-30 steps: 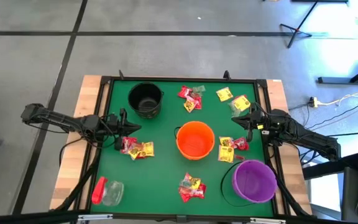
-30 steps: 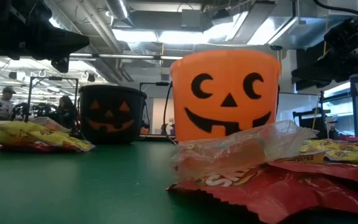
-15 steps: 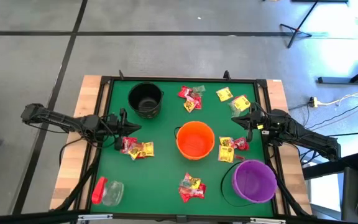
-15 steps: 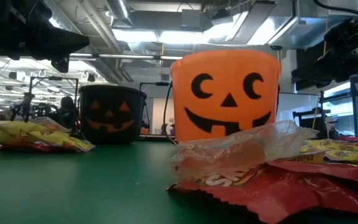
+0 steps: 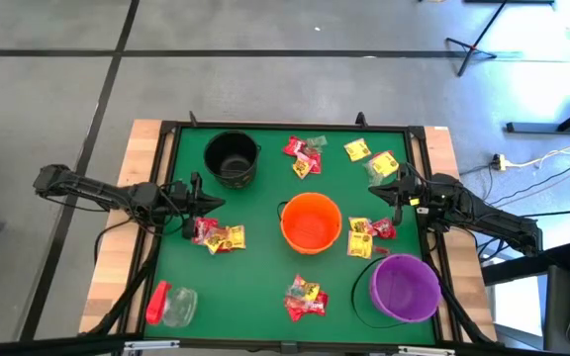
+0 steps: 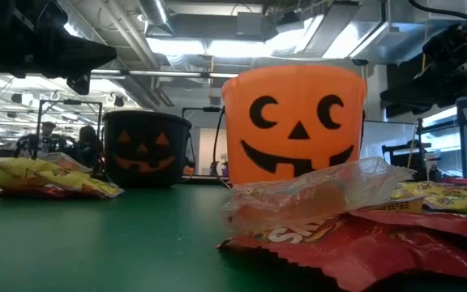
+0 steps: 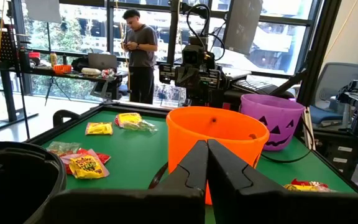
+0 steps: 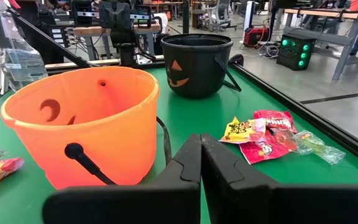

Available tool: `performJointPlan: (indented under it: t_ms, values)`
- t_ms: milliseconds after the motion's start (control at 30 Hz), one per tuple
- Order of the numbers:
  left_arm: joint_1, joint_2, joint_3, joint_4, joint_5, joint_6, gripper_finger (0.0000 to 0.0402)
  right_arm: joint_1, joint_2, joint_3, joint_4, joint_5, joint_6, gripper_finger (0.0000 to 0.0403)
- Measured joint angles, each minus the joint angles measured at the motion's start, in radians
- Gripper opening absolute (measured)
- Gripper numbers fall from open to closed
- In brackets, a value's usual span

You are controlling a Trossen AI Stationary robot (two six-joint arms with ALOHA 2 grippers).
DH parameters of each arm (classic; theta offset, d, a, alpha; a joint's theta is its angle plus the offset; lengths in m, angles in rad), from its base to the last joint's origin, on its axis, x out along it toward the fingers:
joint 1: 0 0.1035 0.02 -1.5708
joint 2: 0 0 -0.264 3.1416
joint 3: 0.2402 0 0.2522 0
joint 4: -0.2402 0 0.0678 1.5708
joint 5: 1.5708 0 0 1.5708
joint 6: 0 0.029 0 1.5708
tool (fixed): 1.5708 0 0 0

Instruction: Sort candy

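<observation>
candy (image 5: 219,236): small crinkly packets, red, yellow and a few greenish, lie in loose heaps on the green bench (image 5: 255,287); one heap by the left tool, one between the orange and purple buckets, one at the near edge, more along the far side.
orange bucket (image 5: 311,222): mid-bench, looks empty.
black bucket (image 5: 232,158): far left part of the bench, no packets visible inside.
purple bucket (image 5: 405,288): near right corner, no packets visible inside.
left tool (image 5: 211,206): clenched on nothing, hanging just beside the left heap.
right tool (image 5: 376,193): clenched on nothing, above the bench between the far-right packets and the heap by the orange bucket.
jar (image 5: 170,304): clear with a red cap, lying at the near left corner, apart from the candy.
step in hand: by my reading, sorting has not begun; every packet is on the bench.
next move: likely a tool must spread its fingers, drop onto one packet of a heap and pinch only that one; overlapping wrappers could come up together.
</observation>
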Motion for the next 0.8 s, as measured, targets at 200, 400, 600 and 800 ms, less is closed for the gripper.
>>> performJointPlan:
  t_ms: [200,400,600,800]
  values:
    - [0.000,0.000,0.000,0.000,0.000,0.000,0.0000,0.000,0.000,0.000,0.000,0.000,0.000,0.0001]
    - [0.000,0.000,0.000,0.003,0.000,0.017,0.0000,0.000,0.000,0.000,0.000,0.000,0.000,0.0001]
    - [0.000,0.000,0.000,0.004,0.000,0.029,0.0000,0.000,0.000,0.000,0.000,0.000,0.000,0.0001]
    - [0.000,0.000,0.000,0.004,0.008,0.025,0.0000,0.000,0.000,0.000,0.000,0.000,0.000,0.0001]
